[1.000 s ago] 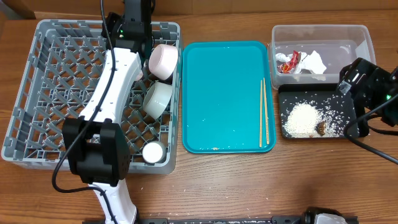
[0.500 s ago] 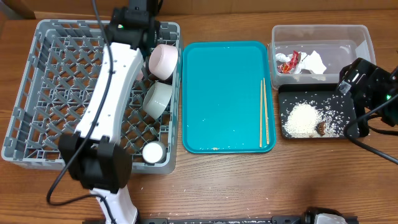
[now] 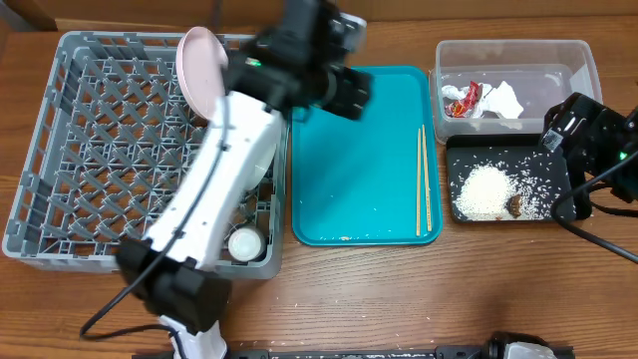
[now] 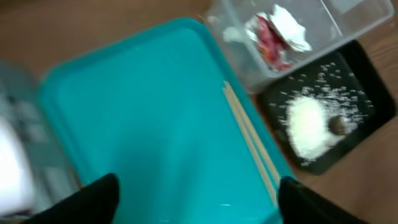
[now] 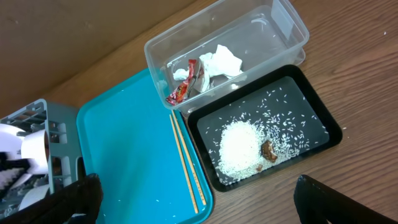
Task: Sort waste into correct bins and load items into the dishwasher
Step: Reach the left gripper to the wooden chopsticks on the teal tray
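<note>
My left gripper point(image 3: 349, 92) point(image 4: 199, 202) is open and empty above the teal tray's back part. The chopsticks point(image 3: 424, 181) point(image 4: 249, 140) point(image 5: 185, 163) lie along that tray's right side. The pinkish plate point(image 3: 196, 68) stands on edge at the back of the grey rack point(image 3: 60, 150). A white cup point(image 3: 245, 242) sits at the rack's front right. The clear tub point(image 3: 558, 60) holds the wrapper point(image 3: 464, 98) and napkin point(image 3: 504, 100). The black tray point(image 3: 558, 179) holds rice point(image 3: 483, 189) and a brown scrap point(image 3: 515, 205). My right gripper point(image 3: 570, 128) point(image 5: 211, 199) is open and empty beside the bins.
The teal tray point(image 3: 359, 170) lies between the rack and the bins, with a few rice grains at its front. My left arm crosses the rack's right side and hides the bowls there. Bare wooden table runs along the front.
My left arm has swung right, from over the rack's back to over the teal tray. The plate now shows upright at the rack's back. The right arm has not moved.
</note>
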Tool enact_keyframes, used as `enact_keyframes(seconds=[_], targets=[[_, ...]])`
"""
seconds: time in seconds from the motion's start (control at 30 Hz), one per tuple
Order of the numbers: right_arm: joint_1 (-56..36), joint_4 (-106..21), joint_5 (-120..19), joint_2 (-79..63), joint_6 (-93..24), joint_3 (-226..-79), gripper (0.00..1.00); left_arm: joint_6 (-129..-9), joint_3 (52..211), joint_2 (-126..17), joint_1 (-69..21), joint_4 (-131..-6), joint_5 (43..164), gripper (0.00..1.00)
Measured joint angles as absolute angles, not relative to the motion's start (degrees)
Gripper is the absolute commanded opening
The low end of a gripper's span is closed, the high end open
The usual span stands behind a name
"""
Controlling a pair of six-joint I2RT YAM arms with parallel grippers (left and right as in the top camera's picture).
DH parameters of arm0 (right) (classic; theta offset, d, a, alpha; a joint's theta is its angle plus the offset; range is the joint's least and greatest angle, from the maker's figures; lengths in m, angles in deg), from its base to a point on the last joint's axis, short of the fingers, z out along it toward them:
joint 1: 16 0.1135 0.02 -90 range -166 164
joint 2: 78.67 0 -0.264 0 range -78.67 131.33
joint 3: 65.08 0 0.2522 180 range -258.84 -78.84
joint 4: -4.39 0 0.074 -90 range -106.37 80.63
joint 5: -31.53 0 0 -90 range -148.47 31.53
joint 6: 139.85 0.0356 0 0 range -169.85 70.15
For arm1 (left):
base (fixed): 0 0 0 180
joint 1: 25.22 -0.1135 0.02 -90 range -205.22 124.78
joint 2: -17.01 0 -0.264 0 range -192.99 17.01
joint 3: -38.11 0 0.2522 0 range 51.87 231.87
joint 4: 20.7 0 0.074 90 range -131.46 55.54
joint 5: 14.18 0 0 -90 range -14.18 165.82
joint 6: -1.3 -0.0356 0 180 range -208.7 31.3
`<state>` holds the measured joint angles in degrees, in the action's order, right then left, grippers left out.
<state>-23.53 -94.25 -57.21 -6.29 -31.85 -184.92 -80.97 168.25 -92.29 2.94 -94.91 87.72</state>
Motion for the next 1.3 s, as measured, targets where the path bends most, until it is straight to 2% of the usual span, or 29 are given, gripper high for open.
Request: enact_keyframes(seconds=[0.07,0.2,0.37,0.73,0.87,1.03,1.3], targets=[[-23.53,-94.23,-57.23,-6.29,-31.88,-184.92,1.0,-76.43,168.25,-94.95,6.61,-94.58,87.15,0.87],[-23.53,-94.25,-57.23,-6.29,-31.88,-184.92,1.0,-69.15,167.86,-104.2,12.62,-91.26,86.56,0.75],[-23.51,-94.25,-57.23,-6.29,-31.85,-184.92,1.0,-64.53,167.61,-113.27,16.27,-87.37,84.61,0.7],[-23.51,-94.23,-57.23,-6.29,-31.88,-184.92,1.0,-60.29,167.35,-116.52,21.7,-83.76,71.19,0.51],[-23.53,-94.25,-57.21,-6.29,-31.85,-184.92,1.0,-59.03,167.35,-116.57,22.0,-82.56,69.07,0.5],[-23.51,-94.23,-57.21,-6.29,-31.9,-184.92,1.0,-57.82,167.35,-118.23,22.0,-81.75,68.66,0.54],[-23.53,-94.21,-57.23,-6.29,-31.88,-184.92,1.0,-57.26,167.35,-122.08,22.07,-81.66,68.66,0.51]])
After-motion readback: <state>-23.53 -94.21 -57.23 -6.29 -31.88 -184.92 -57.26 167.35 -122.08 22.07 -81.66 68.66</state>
